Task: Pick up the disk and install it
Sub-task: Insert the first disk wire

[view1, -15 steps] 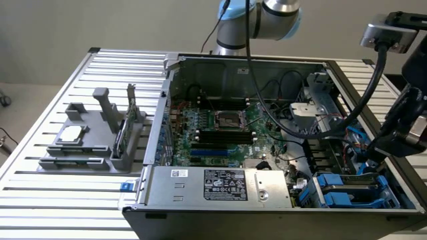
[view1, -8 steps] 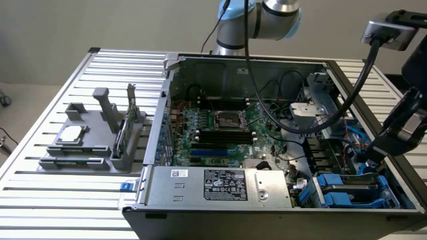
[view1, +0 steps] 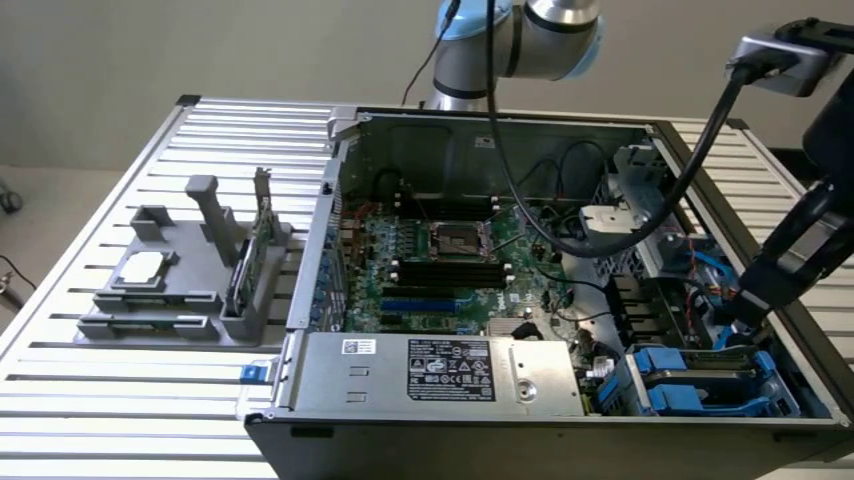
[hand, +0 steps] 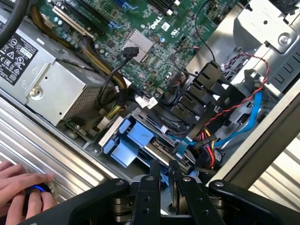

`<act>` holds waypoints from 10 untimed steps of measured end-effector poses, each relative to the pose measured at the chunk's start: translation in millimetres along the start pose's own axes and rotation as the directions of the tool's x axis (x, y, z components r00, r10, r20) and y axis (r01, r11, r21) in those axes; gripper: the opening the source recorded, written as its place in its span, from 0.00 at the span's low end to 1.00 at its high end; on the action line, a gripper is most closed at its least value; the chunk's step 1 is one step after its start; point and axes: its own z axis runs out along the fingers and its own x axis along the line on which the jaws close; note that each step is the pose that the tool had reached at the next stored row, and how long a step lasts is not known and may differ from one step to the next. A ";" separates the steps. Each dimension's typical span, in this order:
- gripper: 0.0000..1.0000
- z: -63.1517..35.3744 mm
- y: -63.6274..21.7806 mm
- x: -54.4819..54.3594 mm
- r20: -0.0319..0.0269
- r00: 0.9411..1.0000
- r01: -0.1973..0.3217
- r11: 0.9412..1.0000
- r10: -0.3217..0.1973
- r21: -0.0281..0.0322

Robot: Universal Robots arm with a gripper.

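On the exterior view's left, a grey fixture (view1: 174, 290) stood on the slatted table (view1: 80, 400). It carried a silver chip (view1: 144, 268) and an upright green card (view1: 247, 265). The open computer case (view1: 400, 125) lay in the middle, its motherboard (view1: 441, 260) exposed beside the power supply (view1: 441, 370). At the right, the disk (view1: 714, 372) sat in the case's corner drive bay, and the gripper (hand: 164, 169) hovered near it, fingers narrow.
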 end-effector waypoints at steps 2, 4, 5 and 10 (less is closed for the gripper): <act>0.22 0.1 0.0 0.0 -0.001 0.999 -0.034 0.999 0.034 0.000; 0.22 0.1 0.0 0.0 -0.002 0.998 -0.067 0.998 0.067 0.000; 0.22 0.2 0.0 0.0 -0.003 0.996 -0.084 0.996 0.084 0.000; 0.22 0.4 0.1 0.0 -0.006 0.986 -0.168 0.986 0.168 -0.001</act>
